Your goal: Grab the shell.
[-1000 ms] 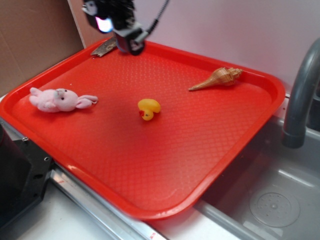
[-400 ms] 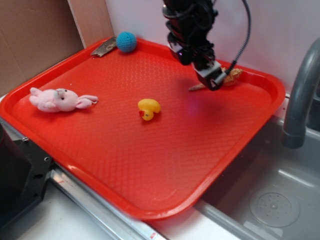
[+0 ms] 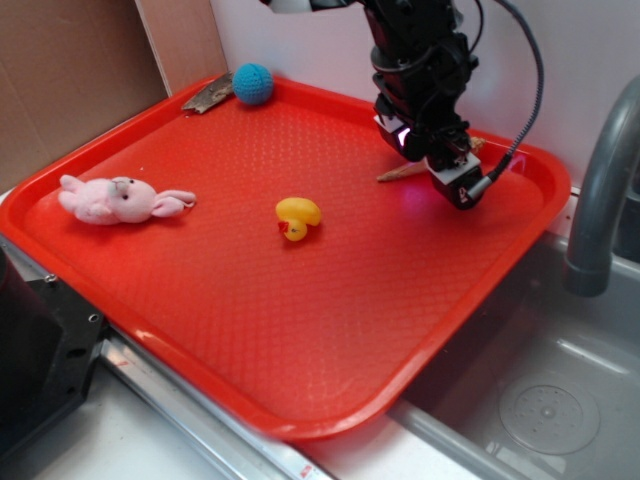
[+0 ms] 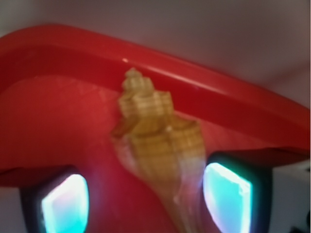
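The shell (image 4: 158,141) lies near the tray's (image 3: 300,425) far right rim, spire toward the rim. The gripper (image 4: 146,196) is spread, fingers (image 4: 227,196) on either side, no contact visible. From outside the arm hides all but the tail. Duck (image 3: 297,217) and pink bunny (image 3: 115,198) are well apart; blue ball (image 3: 253,83) and bark piece (image 3: 207,95) are side by side.

A tan, ridged shell (image 4: 158,145), yellow duck (image 3: 298,217), pink plush rabbit (image 3: 112,199) and blue ball (image 3: 253,83) dot a red tray (image 3: 300,330).
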Available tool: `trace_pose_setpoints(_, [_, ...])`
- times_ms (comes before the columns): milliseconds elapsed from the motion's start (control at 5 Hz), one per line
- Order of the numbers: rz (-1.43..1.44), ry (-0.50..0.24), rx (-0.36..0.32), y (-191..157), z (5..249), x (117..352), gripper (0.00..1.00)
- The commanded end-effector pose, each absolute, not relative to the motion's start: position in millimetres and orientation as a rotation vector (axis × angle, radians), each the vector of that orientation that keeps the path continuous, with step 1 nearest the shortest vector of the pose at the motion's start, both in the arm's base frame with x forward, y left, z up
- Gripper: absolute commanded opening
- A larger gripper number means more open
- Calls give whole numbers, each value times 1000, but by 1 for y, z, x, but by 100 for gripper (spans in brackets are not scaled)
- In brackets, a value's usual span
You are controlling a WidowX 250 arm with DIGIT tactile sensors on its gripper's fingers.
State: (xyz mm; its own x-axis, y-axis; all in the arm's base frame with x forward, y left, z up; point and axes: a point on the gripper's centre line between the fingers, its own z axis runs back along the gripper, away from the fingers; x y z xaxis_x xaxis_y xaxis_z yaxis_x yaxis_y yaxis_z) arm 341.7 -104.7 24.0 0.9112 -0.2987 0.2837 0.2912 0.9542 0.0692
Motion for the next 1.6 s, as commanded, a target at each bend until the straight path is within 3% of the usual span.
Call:
trace_pose_setpoints(0, [-247,-343,-9,-110,42,364,0])
trace_pose_setpoints(400, [-249,-314,21,-108,46,341,0])
trace_pose_setpoints(600, [-217,-301,43,-106,64,315,0])
trace_pose_setpoints(800, [-153,-260,30,-98,108,274,0])
trace_pose_setpoints(1000, [0,-188,-27,-81,160,241,0])
trace_pose_setpoints(1200, [191,-110,-24,-60,201,214,0])
trace_pose_setpoints(1400, [332,-67,-10,-33,219,191,0])
